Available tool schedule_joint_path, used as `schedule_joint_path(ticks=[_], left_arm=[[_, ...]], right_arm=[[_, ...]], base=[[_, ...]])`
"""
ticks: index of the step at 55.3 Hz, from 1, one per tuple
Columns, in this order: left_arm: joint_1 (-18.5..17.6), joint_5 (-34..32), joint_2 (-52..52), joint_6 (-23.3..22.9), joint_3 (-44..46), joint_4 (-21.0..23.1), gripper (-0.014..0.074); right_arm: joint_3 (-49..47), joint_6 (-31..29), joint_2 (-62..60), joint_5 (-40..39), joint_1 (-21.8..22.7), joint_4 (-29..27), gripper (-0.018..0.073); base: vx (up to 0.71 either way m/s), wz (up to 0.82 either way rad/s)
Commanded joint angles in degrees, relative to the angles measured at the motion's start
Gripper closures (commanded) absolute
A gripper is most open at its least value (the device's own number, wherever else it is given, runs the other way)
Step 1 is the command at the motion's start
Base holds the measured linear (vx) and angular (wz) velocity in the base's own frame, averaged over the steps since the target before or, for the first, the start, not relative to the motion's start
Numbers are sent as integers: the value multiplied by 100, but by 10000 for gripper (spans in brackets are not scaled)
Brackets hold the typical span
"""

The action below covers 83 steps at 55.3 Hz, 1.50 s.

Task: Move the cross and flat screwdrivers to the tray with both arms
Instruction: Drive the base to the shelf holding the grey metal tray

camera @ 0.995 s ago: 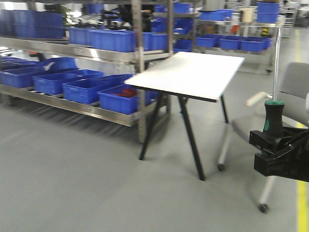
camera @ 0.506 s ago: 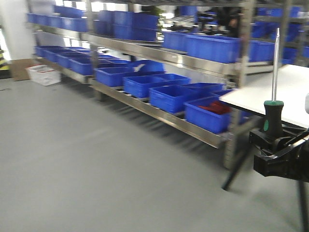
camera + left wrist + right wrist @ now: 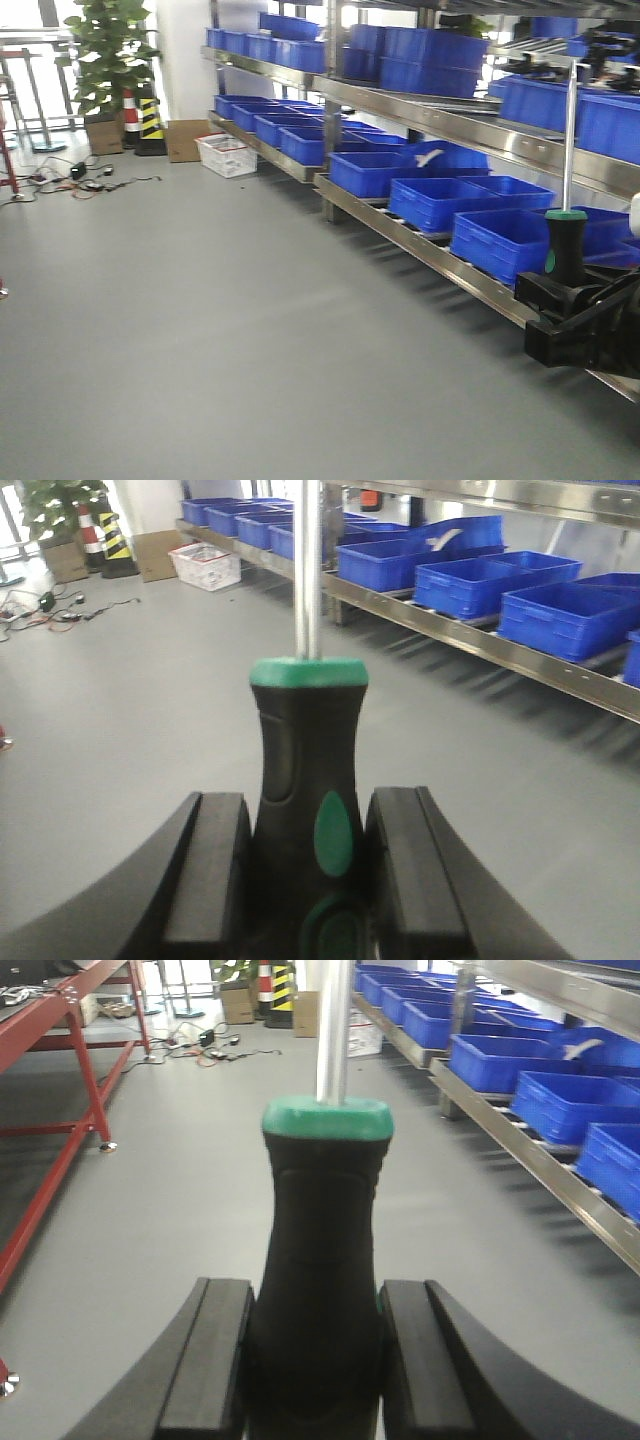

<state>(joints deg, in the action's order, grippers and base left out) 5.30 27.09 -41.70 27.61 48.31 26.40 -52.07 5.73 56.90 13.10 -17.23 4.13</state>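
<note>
The left gripper [image 3: 310,865] pinches a slim black-handled green-capped screwdriver [image 3: 305,730], and the right gripper [image 3: 315,1355] pinches a twin screwdriver [image 3: 322,1200]. Both steel shafts stand upright. The shallow grey metal tray is out of sight, so I can't tell which arm is nearer. Open grey floor [image 3: 200,330] lies left; steel shelving [image 3: 430,115] with blue plastic bins [image 3: 440,200] crowds the right.

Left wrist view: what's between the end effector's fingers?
A screwdriver handle, shaft up, fills the gap between the fingers of the left end effector; left wrist view.
</note>
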Motion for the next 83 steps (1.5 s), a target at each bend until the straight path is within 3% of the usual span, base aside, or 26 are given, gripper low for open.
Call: schedule_joint_path(ticks=[1, 49, 83], left_arm=[[-23, -490, 40, -1, 155, 151, 594], [-23, -493, 40, -1, 155, 151, 594], [-264, -500, 40, -1, 155, 139, 594]], right_arm=[[-173, -16, -78, -526, 18, 58, 567], [-173, -16, -71, -525, 18, 58, 567], [-173, -16, -71, -529, 18, 58, 567]], base=[[56, 33], [62, 30], [66, -14]])
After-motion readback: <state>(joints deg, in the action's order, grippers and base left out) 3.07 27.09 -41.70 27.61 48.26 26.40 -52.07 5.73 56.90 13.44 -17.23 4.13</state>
